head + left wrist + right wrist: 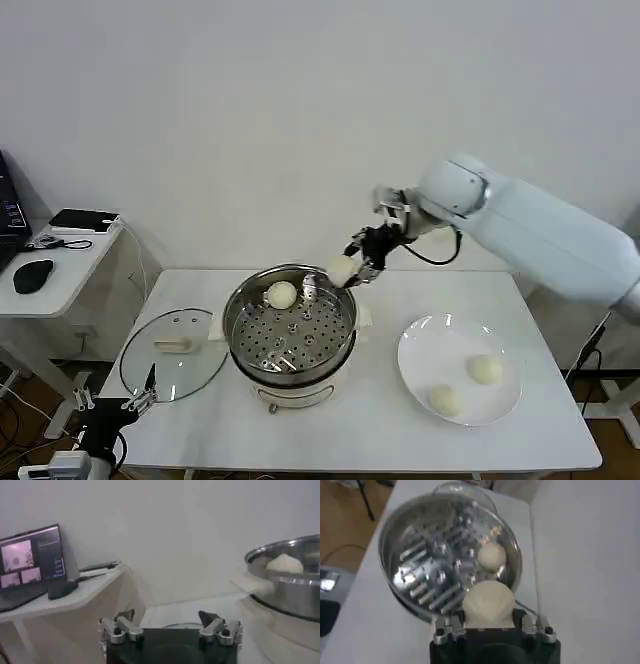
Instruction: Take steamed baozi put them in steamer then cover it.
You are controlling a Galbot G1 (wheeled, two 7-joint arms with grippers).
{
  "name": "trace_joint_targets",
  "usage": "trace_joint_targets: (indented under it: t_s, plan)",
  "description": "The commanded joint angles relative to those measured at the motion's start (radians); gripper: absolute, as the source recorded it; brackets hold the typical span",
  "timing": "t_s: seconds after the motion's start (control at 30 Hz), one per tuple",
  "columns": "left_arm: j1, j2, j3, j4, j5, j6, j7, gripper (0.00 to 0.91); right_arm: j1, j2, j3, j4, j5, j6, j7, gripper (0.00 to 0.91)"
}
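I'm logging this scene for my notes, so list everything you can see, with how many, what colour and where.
Steamed baozi: four, cream-white; one in the steamer, one held in the right gripper, two on the plate.
Steamer: one, shiny steel on a cream base, table centre.
Cover: one, clear glass, cream handle, flat on the table left of the steamer.
Plate: one, white, right of the steamer.
Table: one, white.
Side desk: one, white, far left, with a black mouse.
Right gripper: black, above the steamer's far rim, shut on a bun.
Left gripper: black, open, at the table's left front edge.
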Motion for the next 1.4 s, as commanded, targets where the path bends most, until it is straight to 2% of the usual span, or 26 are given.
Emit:
trace_joint_targets:
  t_s: [0.03, 0.13, 0.3, 0.6, 0.7, 0.77, 1.1, 1.4]
  plan:
    - [-0.008, -0.015, 0.004, -0.004, 0.003, -0.005, -0.007, 0.907, 0.046, 0.162, -0.086, -0.041, 0.080, -0.051, 0.006, 0.635]
    - [-0.008, -0.026, 0.004, -0.002, 0.003, -0.005, -0.015, 0.907, 0.043, 0.205, -0.111, -0.068, 0.105, -0.059, 0.014, 0.635]
    - [-0.004, -0.033, 0.002, -0.010, 0.001, -0.006, -0.021, 0.907, 0.002, 0.273, -0.111, -0.127, 0.092, -0.054, 0.031, 0.635]
    - [0.000, -0.039, 0.000, -0.030, 0.000, -0.006, -0.019, 0.907, -0.069, 0.372, -0.085, -0.240, -0.008, -0.018, 0.049, 0.635]
    - [0.000, -0.039, 0.000, -0.024, 0.000, -0.006, -0.021, 0.907, -0.098, 0.395, -0.074, -0.270, -0.034, -0.001, 0.079, 0.635]
    - [-0.001, -0.041, 0.002, -0.023, 0.001, -0.006, -0.020, 0.907, -0.104, 0.412, -0.079, -0.282, -0.058, 0.008, 0.073, 0.635]
    - [-0.006, -0.051, -0.007, -0.024, -0.001, -0.005, -0.019, 0.907, -0.095, 0.445, -0.117, -0.310, -0.079, 0.014, 0.047, 0.635]
    - [0.000, -0.055, -0.004, -0.025, -0.001, -0.007, -0.021, 0.907, -0.106, 0.469, -0.135, -0.321, -0.101, 0.013, 0.051, 0.635]
